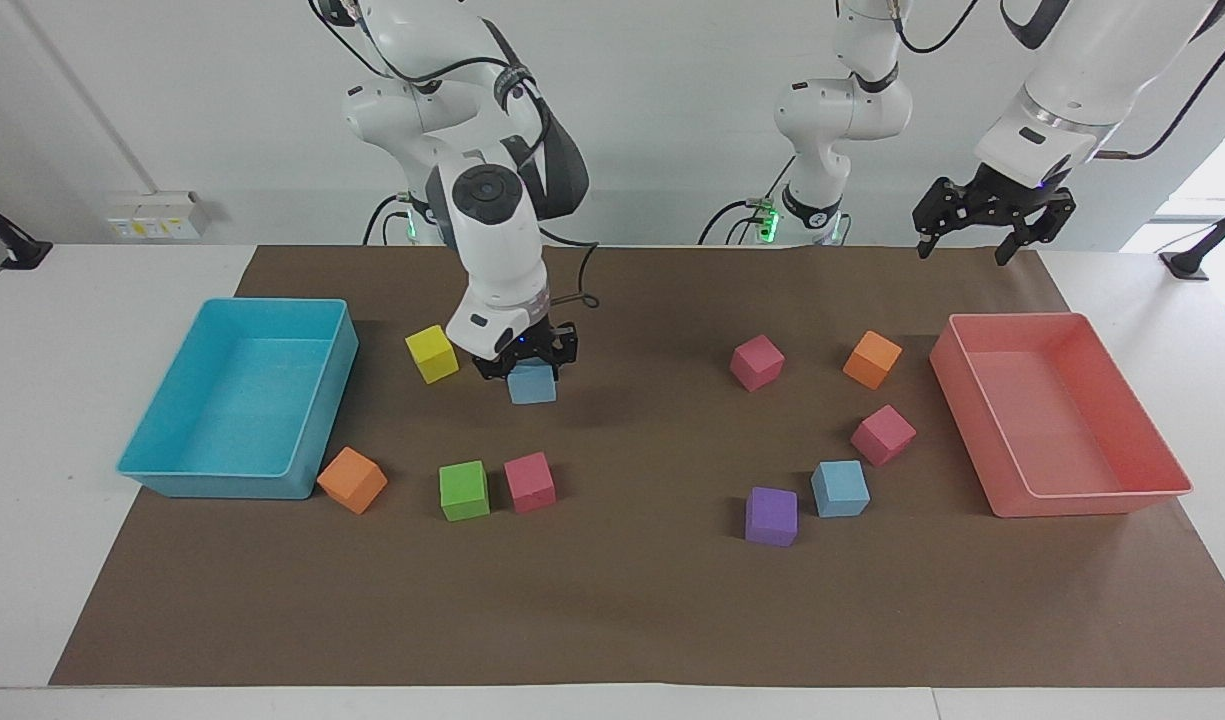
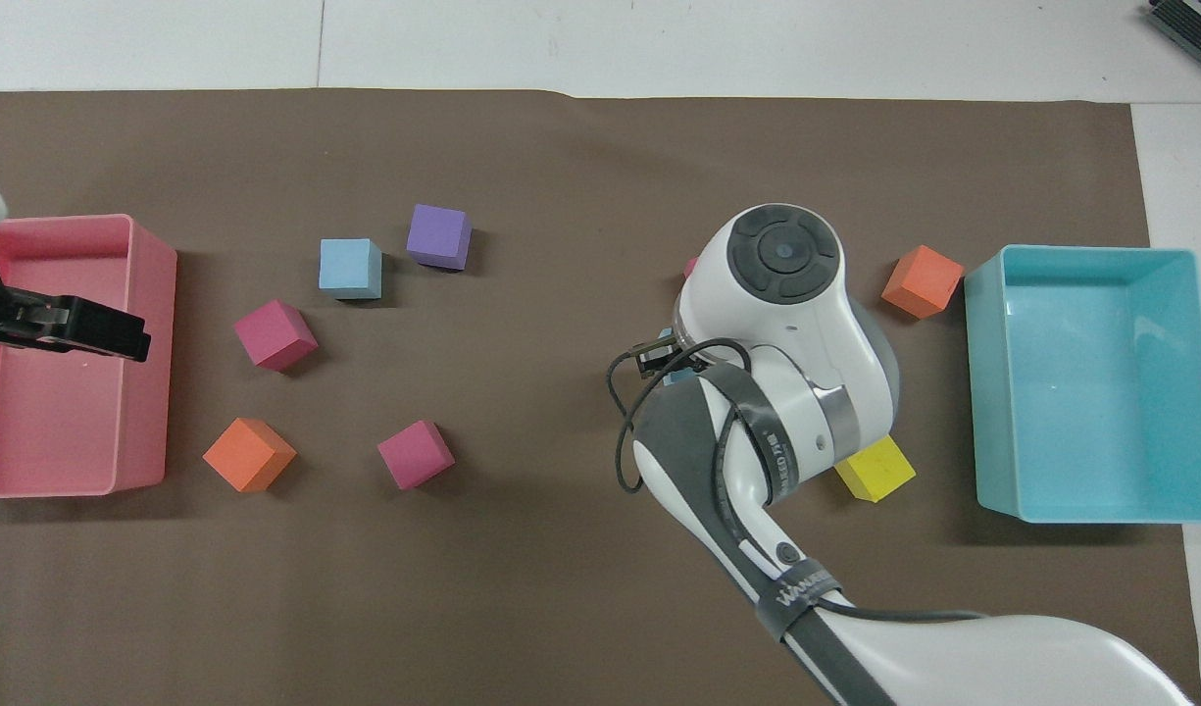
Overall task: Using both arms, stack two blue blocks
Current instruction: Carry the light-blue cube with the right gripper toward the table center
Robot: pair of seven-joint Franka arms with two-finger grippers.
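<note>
Sky-blue foam is what I have in the right gripper (image 1: 525,362) at this moment: its fingers are clamped on the carried blue block (image 1: 531,384), which hangs up off the brown mat (image 1: 632,600), over the ground between the yellow cube (image 1: 431,353) and the nearer pink cube (image 1: 756,361). From overhead my own arm hides nearly all of it.

My target, the second blue block (image 1: 839,488), rests flat on the mat toward the left arm's end of the table, just beside a purple cube (image 1: 771,516) and near another pink cube (image 1: 882,434). The left gripper (image 1: 994,216) waits with its fingers spread wide and empty, over the mat's edge by the pink tray (image 1: 1152,470).

I judge these cubes to be very light, soft and slightly springy, with a matte skin that should not slip. A firm squeeze could dent the foam and tilt the cube, so I would hold it on two opposite flat sides, around mid-height, leaving the bottom face free. Being so light, the resting block may skid if nudged. I would come straight down and square the faces before I let go.
</note>
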